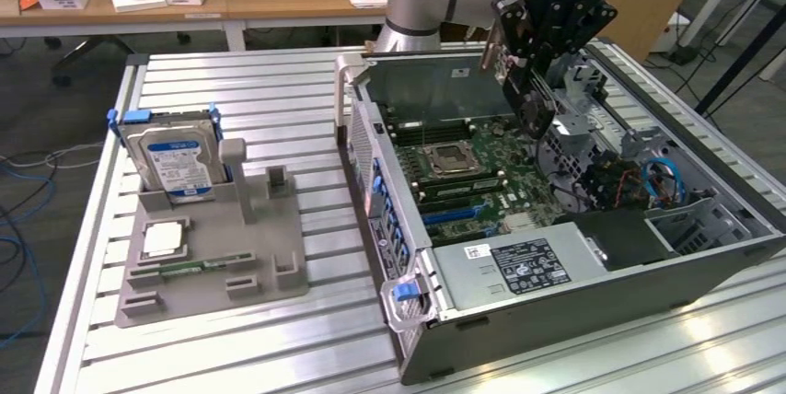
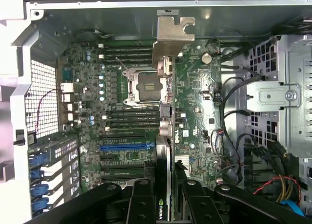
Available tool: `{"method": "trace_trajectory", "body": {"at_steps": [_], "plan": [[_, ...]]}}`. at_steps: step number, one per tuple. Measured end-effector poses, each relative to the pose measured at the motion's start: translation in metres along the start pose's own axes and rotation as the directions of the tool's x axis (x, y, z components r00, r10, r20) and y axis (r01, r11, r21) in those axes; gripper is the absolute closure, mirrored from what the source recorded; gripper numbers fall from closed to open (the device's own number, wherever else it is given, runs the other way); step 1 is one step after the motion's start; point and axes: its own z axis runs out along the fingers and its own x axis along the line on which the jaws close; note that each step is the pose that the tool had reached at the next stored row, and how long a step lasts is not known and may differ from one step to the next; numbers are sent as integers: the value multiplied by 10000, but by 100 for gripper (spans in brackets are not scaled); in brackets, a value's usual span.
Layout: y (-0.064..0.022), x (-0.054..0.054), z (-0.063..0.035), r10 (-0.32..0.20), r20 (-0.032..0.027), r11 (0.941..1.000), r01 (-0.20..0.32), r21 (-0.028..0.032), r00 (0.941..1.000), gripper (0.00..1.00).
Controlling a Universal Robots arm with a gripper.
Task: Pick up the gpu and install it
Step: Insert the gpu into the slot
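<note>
My gripper (image 1: 536, 52) hangs over the open computer case (image 1: 368, 201), shut on the gpu (image 1: 536, 107), a dark flat card held on edge above the motherboard (image 1: 479, 168). Its silvery end bracket (image 1: 489, 42) points toward the case's far side wall. In the wrist view the gpu (image 2: 167, 112) shows edge-on, running from its bracket (image 2: 171, 36) back to my gripper (image 2: 165, 207), whose fingers (image 2: 141, 199) clamp it on both sides. The card floats above the board, beside the processor socket (image 2: 146, 85) and the blue expansion slot (image 2: 126, 147).
A grey fixture tray (image 1: 264, 270) at the exterior view's left holds an upright blue-labelled hard drive (image 1: 172, 159), a processor chip (image 1: 162, 239) and a green memory stick (image 1: 184, 267). Inside the case are the power supply (image 1: 522, 265), a drive cage (image 2: 287, 97) and loose cables (image 2: 229, 136).
</note>
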Motion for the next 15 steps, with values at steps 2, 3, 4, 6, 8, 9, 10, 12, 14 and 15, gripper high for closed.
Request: {"method": "trace_trajectory", "body": {"at_steps": [2,3,4,6,8,9,10,12,14,15], "plan": [[0,0,1,-27,-1,10000,27,-1,10000,74],[0,0,1,-40,-1,10000,40,0,10000,74],[0,0,2,-53,-2,10000,53,-1,10000,74],[0,0,2,-78,-3,10000,78,-2,10000,74],[0,0,2,-103,-4,9999,103,-2,9999,74],[0,0,3,-115,-5,9999,115,-2,9999,74],[0,0,3,-127,-5,9999,127,-3,9999,74],[0,0,3,-151,-6,9999,151,-4,9999,74],[0,0,4,-177,-8,9998,177,-4,9998,74],[0,0,4,-188,-8,9998,188,-4,9998,74]]}}
